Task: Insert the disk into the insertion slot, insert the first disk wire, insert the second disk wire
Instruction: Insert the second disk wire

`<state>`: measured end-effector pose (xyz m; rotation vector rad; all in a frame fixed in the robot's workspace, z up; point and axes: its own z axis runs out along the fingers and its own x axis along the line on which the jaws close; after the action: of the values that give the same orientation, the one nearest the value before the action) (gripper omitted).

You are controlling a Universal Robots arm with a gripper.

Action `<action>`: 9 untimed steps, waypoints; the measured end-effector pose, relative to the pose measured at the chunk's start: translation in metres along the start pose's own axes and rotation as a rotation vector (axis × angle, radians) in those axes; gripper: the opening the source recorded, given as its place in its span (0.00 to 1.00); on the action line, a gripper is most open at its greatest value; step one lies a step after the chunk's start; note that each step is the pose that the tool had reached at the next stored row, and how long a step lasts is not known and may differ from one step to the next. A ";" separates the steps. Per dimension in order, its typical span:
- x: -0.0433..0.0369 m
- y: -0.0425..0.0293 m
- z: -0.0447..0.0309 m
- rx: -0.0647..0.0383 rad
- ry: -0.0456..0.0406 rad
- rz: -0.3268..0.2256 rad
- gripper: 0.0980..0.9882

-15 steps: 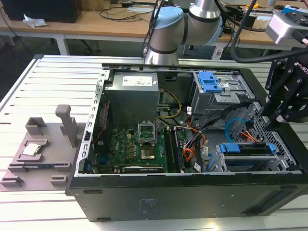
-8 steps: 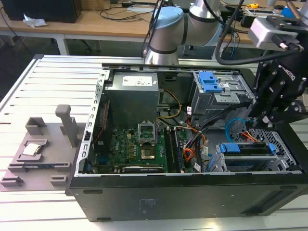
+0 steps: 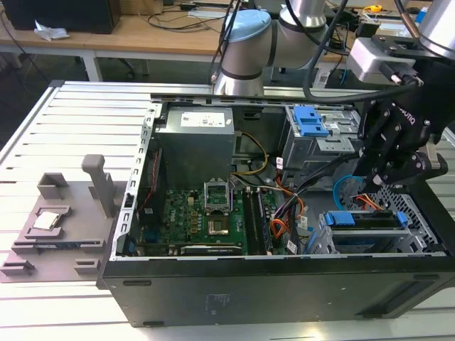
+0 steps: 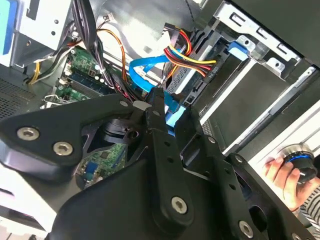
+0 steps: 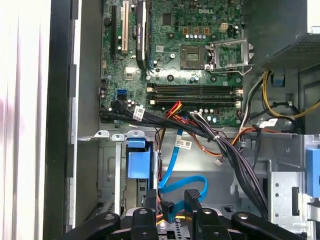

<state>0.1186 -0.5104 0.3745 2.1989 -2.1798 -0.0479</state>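
The disk (image 3: 359,219), in its bright blue frame, lies inside the insertion slot (image 3: 421,229), the perforated metal cage at the exterior view's right of the open computer case. My gripper (image 3: 370,195) hangs just above that cage. In the second wrist view the gripper (image 4: 171,109) has its black fingers closed around the end of a flat blue disk wire (image 4: 146,74). The first wrist view shows the same blue wire (image 5: 182,185) looping down to the gripper (image 5: 180,206). A red, yellow and black wire bundle (image 4: 192,56) runs toward the cage.
A grey bay with blue latches (image 3: 311,121) stands behind the cage. The motherboard (image 3: 206,213) and power supply (image 3: 195,142) fill the case's left part in the exterior view. Black cables (image 5: 220,145) cross near the gripper. A grey fixture (image 3: 50,220) lies outside the case. A person's hand (image 4: 280,172) holds a knob.
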 end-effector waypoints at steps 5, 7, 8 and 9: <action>0.0000 0.0000 0.0001 0.000 0.0020 -0.004 0.21; 0.0000 0.0000 0.0000 0.000 0.0027 -0.006 0.13; 0.0000 0.0000 0.0001 0.000 0.0032 -0.007 0.07; 0.0000 0.0000 0.0000 0.000 0.0036 -0.008 0.07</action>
<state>0.1186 -0.5104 0.3744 2.2057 -2.1697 -0.0441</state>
